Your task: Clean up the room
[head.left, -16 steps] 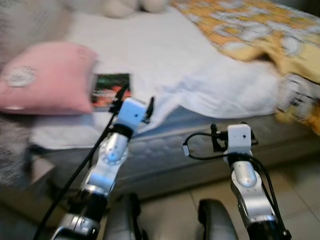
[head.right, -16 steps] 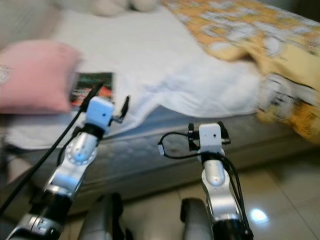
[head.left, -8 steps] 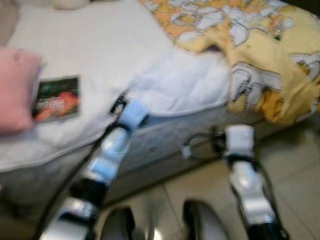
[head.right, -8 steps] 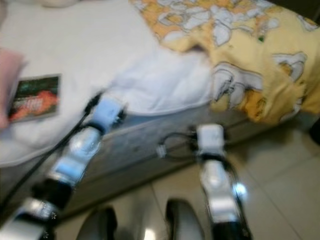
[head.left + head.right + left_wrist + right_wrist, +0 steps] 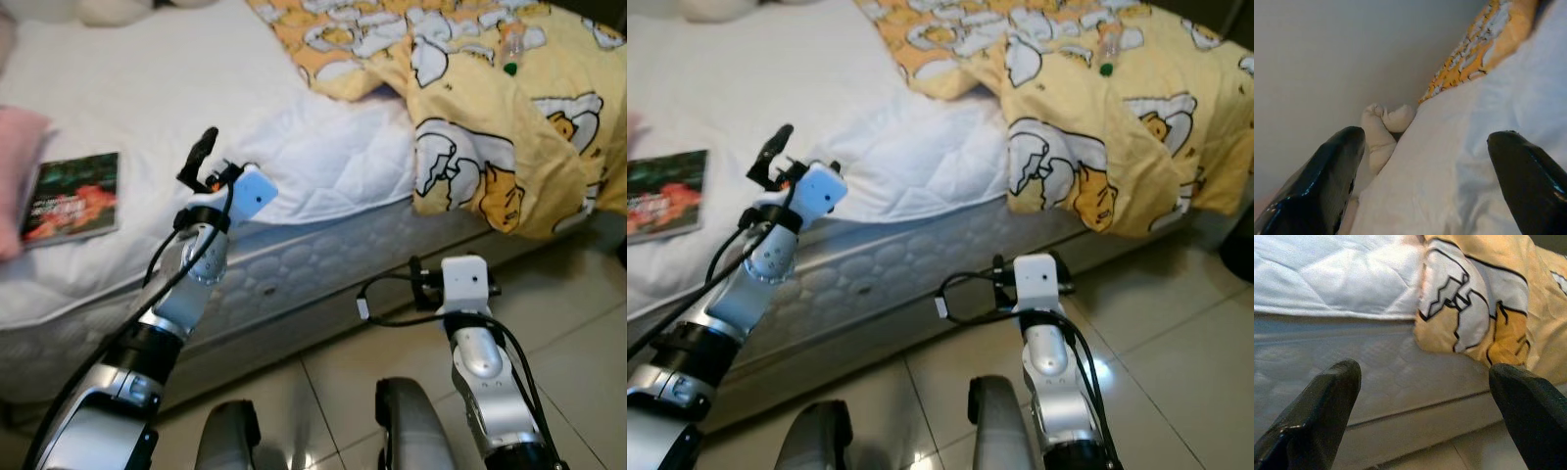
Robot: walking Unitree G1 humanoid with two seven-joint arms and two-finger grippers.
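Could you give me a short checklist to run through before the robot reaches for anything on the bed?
1. Left gripper open, nothing held: ok.
2. Right gripper open, nothing held: ok.
3. Book lying flat on the white sheet, in plain sight: ok.
4. Small bottle on the yellow blanket, within reach: cannot tell.
5. Yellow blanket fully on the bed: not ok, it hangs over the mattress edge.

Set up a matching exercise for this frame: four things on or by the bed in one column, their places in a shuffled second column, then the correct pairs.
1. dark book with a red cover picture
2. yellow cartoon-print blanket
3. small clear bottle with a green cap
4. left gripper

A. lying on the blanket
B. flat on the white sheet, on the robot's left
C. raised over the mattress edge
D. draped over the bed's side

Pairs: 1-B, 2-D, 3-A, 4-C
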